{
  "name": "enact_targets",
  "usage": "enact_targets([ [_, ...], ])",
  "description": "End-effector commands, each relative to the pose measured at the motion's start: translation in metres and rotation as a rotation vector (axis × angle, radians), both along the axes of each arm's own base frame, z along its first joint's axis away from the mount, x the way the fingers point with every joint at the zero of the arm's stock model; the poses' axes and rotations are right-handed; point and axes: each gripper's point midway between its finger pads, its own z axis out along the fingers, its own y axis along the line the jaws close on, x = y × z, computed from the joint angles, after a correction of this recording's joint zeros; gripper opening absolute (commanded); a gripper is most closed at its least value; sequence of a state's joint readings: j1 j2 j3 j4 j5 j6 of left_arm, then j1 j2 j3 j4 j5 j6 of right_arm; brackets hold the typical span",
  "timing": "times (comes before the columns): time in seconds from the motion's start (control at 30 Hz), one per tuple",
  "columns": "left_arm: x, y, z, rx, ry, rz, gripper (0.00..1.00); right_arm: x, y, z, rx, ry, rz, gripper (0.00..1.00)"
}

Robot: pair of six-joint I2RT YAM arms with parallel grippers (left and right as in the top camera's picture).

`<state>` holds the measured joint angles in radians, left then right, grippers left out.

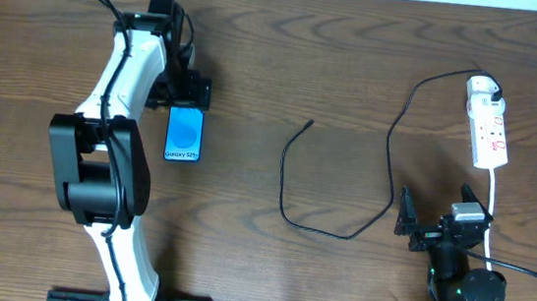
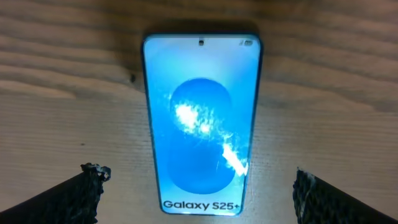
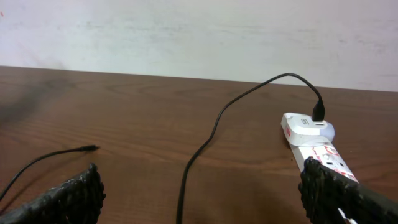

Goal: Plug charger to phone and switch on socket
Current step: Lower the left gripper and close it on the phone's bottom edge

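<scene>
The phone lies flat on the brown surface, over on the left side. Its screen faces up and glows blue. The left hand hangs right above it. This hand is wide open, with one finger on each side of the phone, and it holds nothing.

The charger is a thin black wire that makes a big loop in the middle of the surface. Its small plug lies loose, well apart from the phone. Its other end goes to a white adapter that sits in the far end of the socket.

The socket lies on the right side. The right hand is near it, wide open and holding nothing. A white cord runs from the socket past this hand.
</scene>
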<state>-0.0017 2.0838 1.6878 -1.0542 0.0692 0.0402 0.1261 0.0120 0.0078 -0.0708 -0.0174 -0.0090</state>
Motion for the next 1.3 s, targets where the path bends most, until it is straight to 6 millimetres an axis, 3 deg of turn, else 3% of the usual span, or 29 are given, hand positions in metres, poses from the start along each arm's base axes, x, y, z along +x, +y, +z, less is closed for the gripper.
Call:
enact_targets([
  [0.0,-0.008,-0.001,-0.02,-0.007,0.035,0.039,0.98,0.0,0.0,-0.001,-0.008,0.0,-0.002,0.99],
  [0.4,-0.017,-0.005,-0.05,-0.029,0.033,0.065,0.98,0.0,0.0,-0.001,-0.008,-0.001,-0.002,0.99],
  [0.9,-0.02,-0.01,-0.062,-0.028,0.028,0.055,0.98,0.0,0.0,-0.001,-0.008,-0.001,-0.002,0.99],
  [1.1,-0.027,-0.006,-0.086,-0.009,0.009,0.055,0.98,0.0,0.0,-0.001,-0.008,-0.001,-0.002,0.99],
  [1.27,-0.032,-0.006,-0.091,-0.009,0.016,0.055,0.98,0.0,0.0,-0.001,-0.008,-0.001,-0.002,0.99],
])
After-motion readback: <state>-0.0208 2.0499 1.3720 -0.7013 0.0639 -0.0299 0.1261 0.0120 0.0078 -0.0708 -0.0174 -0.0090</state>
